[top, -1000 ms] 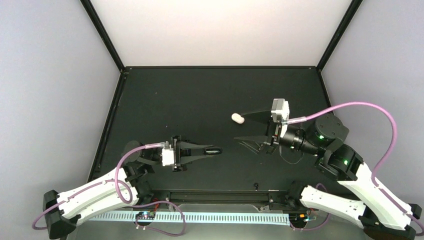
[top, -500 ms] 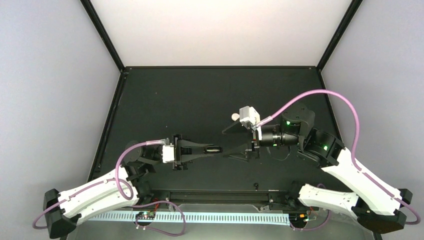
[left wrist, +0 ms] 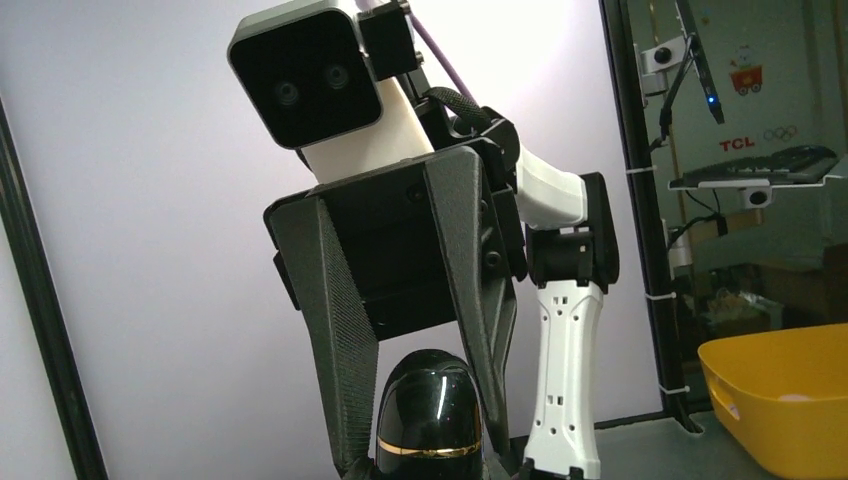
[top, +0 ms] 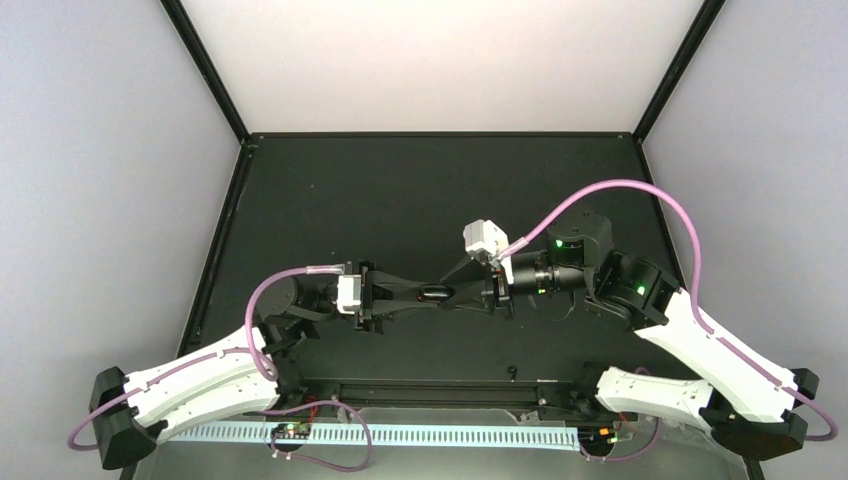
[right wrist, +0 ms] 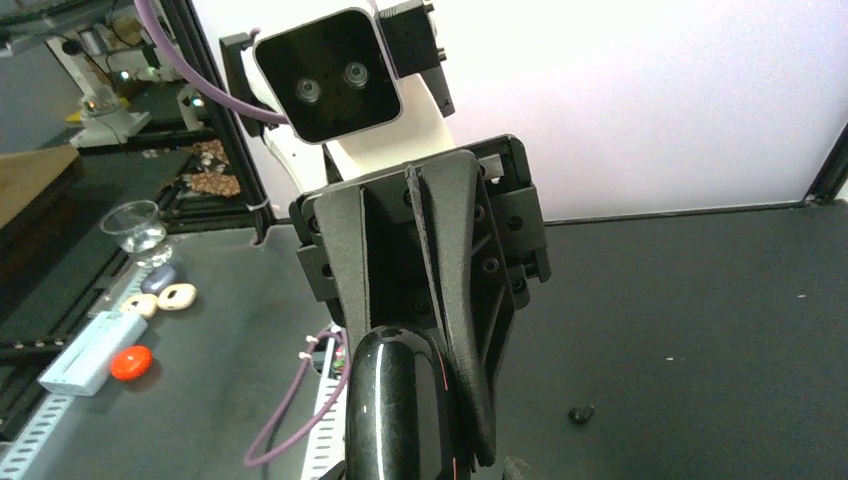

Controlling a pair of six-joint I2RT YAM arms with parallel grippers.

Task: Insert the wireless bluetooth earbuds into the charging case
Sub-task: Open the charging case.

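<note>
A glossy black puck with a thin gold band (top: 434,294) hangs above the black mat between both arms. My left gripper (top: 424,295) is shut on its left end. My right gripper (top: 450,294) faces it from the right, jaws drawn in against the puck's other end. In the left wrist view the puck (left wrist: 430,410) stands between the right gripper's ribbed fingers (left wrist: 335,330). In the right wrist view the puck (right wrist: 395,410) sits between the left gripper's fingers (right wrist: 450,300). The puck looks like the charging case. A tiny dark bit (right wrist: 580,412) lies on the mat, too small to tell whether it is one of the earbuds.
Black frame rails (top: 215,240) edge the black mat (top: 400,190), with pale walls behind. Outside the frame are a yellow bin (left wrist: 780,400), a glass (right wrist: 135,225), a red object (right wrist: 130,362) and a pale box (right wrist: 80,355).
My right arm swung left to the puck and its wide-open jaws closed in on it. The left gripper carried the puck slightly right. The right wrist camera now covers the white oval.
</note>
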